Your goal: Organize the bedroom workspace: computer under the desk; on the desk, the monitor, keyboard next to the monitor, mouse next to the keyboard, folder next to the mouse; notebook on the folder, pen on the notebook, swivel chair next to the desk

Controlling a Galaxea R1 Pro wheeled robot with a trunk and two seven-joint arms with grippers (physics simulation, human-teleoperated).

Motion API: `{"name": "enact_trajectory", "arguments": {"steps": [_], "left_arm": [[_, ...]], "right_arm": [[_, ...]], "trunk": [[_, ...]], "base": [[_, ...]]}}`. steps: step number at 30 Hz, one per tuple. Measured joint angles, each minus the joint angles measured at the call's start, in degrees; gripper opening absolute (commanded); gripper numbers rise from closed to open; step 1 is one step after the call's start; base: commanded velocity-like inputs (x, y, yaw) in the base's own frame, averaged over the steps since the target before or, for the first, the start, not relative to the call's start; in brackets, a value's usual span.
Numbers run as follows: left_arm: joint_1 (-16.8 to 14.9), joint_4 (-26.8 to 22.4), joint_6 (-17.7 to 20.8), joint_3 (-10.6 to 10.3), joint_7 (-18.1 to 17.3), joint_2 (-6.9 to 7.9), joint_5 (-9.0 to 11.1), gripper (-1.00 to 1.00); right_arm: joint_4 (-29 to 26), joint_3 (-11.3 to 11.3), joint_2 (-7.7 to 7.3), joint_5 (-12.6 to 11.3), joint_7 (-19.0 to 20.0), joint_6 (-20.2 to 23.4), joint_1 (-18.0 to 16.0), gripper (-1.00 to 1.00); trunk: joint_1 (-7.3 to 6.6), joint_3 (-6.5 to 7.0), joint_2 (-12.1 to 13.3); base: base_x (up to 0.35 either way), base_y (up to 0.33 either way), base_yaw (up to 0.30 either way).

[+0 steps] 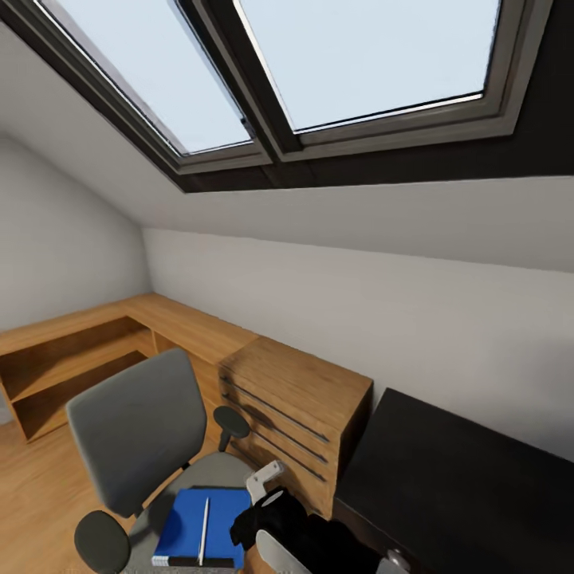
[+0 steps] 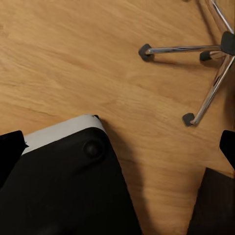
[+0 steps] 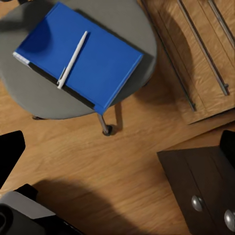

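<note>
Pen (image 3: 72, 59) atop blue folder (image 3: 93, 63), swivel chair (image 1: 139, 430) seat

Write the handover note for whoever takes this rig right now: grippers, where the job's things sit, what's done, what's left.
Grippers: the right wrist view looks down between dark fingertips spread apart with nothing between them, so the right gripper reads open. The left wrist view shows the same.
Things: the swivel chair stands on the wood floor beside the wooden drawer unit. On its seat lies a blue book, folder or notebook, I cannot tell which, with the pen on top. A dark cabinet stands beside the drawer unit.
Done: nothing I can confirm.
Left: move the chair's stack to the desk and set up monitor, keyboard, mouse, computer and chair.
</note>
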Motion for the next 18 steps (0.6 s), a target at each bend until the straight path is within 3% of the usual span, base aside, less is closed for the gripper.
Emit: {"name": "enact_trajectory", "arguments": {"steps": [7, 9, 11, 13, 14, 17, 18], "left_arm": [[0.31, -1.02, 2.30, 1.82, 0.08, 0.98, 0.14, 1.00], [0.35, -1.35, 4.53, 4.85, 0.12, 1.34, 0.15, 1.00], [0.36, -1.54, 5.90, 6.54, 0.15, 1.42, 0.07, 1.00], [0.31, -2.49, 7.80, 8.46, 0.30, 1.55, -0.21, 1.00], [0.28, -4.03, 9.00, 9.34, 1.00, 1.60, -0.43, 1.00], [0.26, -7.73, 10.48, 10.13, 4.40, 1.66, -0.68, 1.00], [0.27, -13.67, 12.20, 10.68, 11.85, 1.69, -0.73, 1.00]], "right_arm": [[2.11, -3.41, 0.00, -0.03, -0.10, -0.73, -0.60, 1.00], [2.98, -5.47, 0.00, -0.17, -1.57, -3.55, -0.78, 1.00], [3.21, -6.60, 0.00, -0.86, -3.18, -5.10, -0.82, 1.00], [3.41, -7.58, 0.00, -2.96, -5.76, -6.84, -0.86, 1.00], [3.49, -7.95, 0.00, -4.70, -7.09, -7.78, -0.88, 1.00], [3.56, -8.28, 0.00, -6.62, -8.27, -8.67, -0.89, 1.00], [3.60, -8.47, 0.00, -7.83, -8.96, -9.19, -0.90, 1.00]], "trunk": [[0.00, 0.00, 0.00], [0.00, 0.00, 0.00], [0.00, 0.00, 0.00], [0.00, 0.00, 0.00], [0.00, 0.00, 0.00], [0.00, 0.00, 0.00], [0.00, 0.02, 0.01]], "base": [[0.000, 0.000, 0.278], [0.000, 0.000, 0.278], [0.000, 0.000, 0.278], [0.000, 0.000, 0.278], [0.000, 0.000, 0.278], [0.000, 0.000, 0.278], [0.000, 0.000, 0.277]]}}
